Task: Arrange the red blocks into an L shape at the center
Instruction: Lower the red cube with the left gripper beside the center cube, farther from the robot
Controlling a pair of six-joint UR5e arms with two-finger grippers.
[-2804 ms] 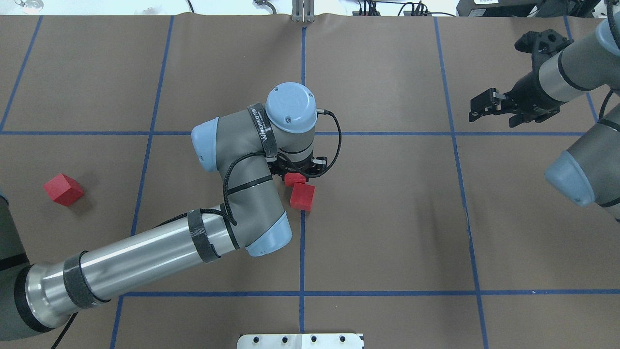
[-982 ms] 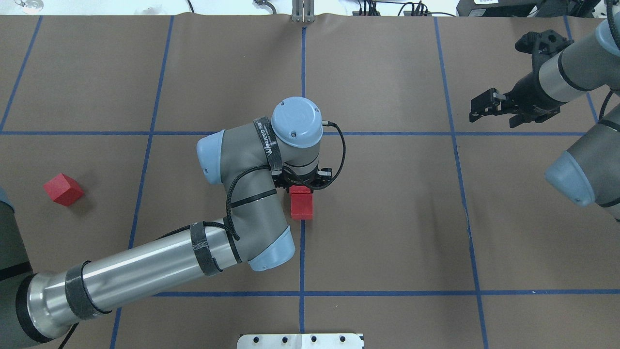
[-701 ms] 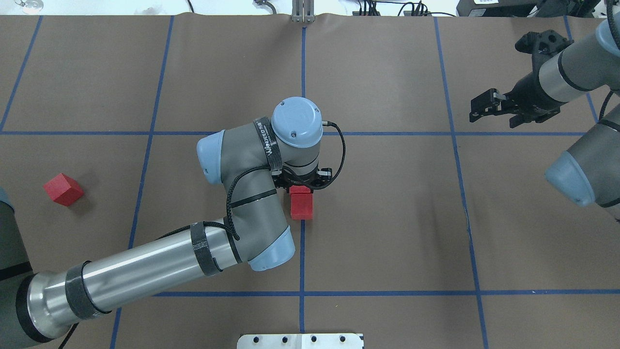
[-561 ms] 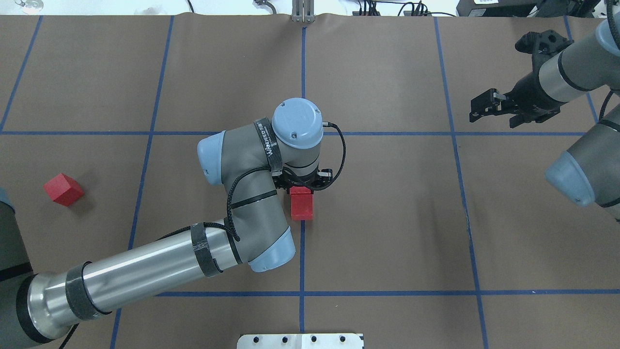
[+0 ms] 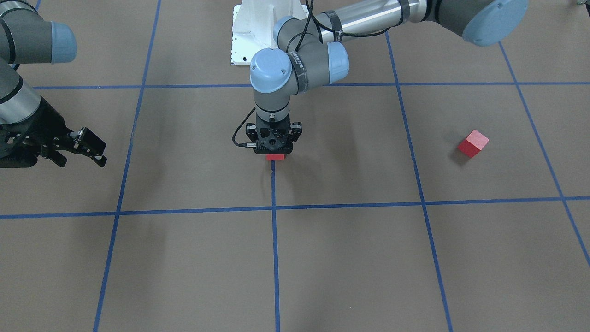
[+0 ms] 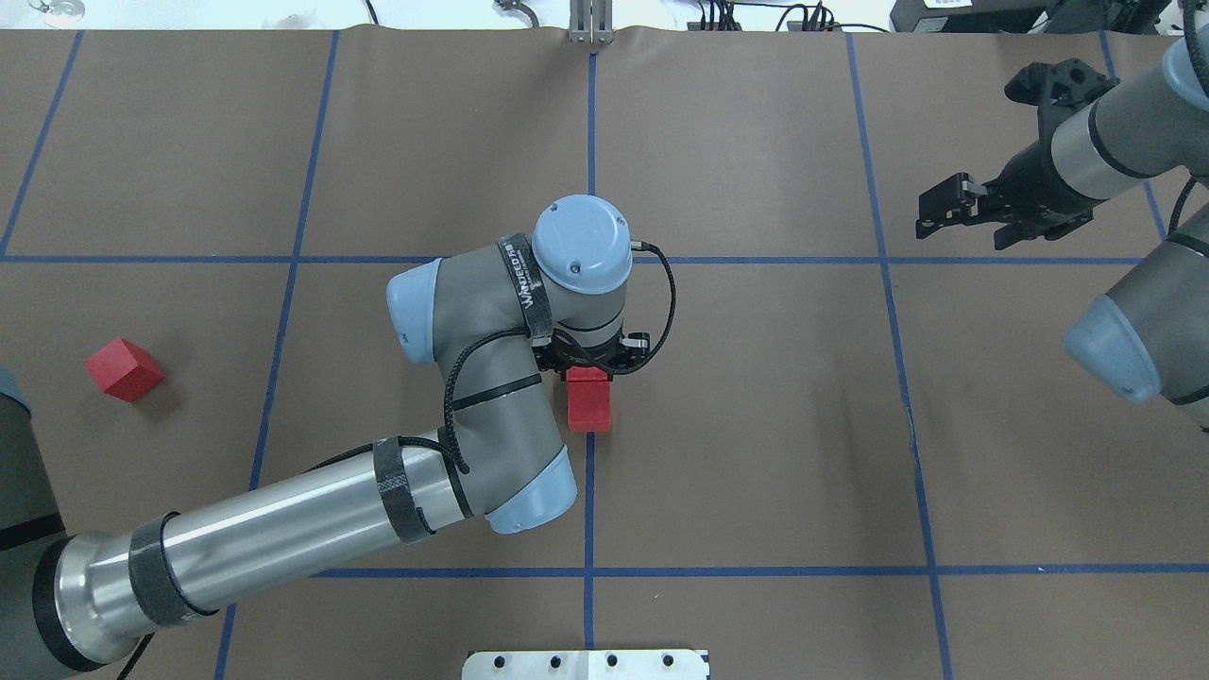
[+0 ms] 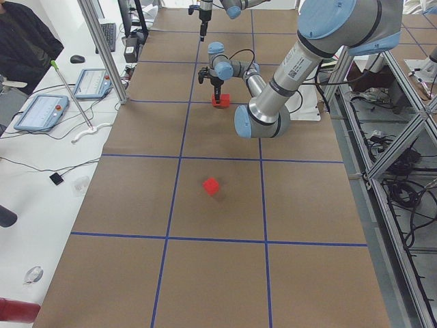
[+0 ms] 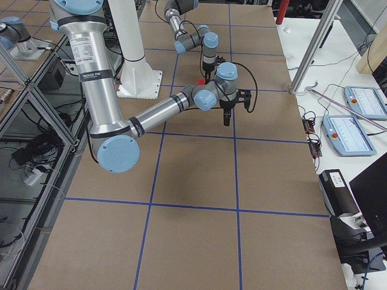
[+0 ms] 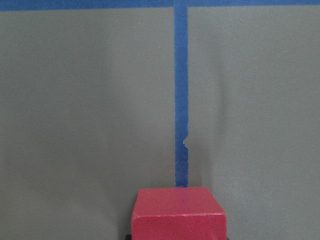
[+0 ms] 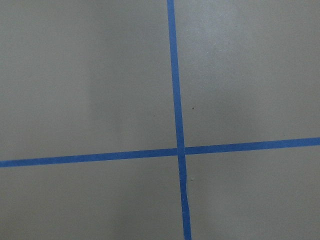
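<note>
Left gripper point(image 5: 274, 150) pointing straight down over the blue line point(image 6: 591, 142), holding one red block point(image 5: 275, 157) right at its fingertips, a second block point(image 6: 590, 408) touching that, a third block point(image 6: 123, 368) far to its left, and the right gripper point(image 6: 935, 212) spread open, empty, far to its right.

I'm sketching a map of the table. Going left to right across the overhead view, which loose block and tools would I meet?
Lone red block → left tool → right tool.
</note>
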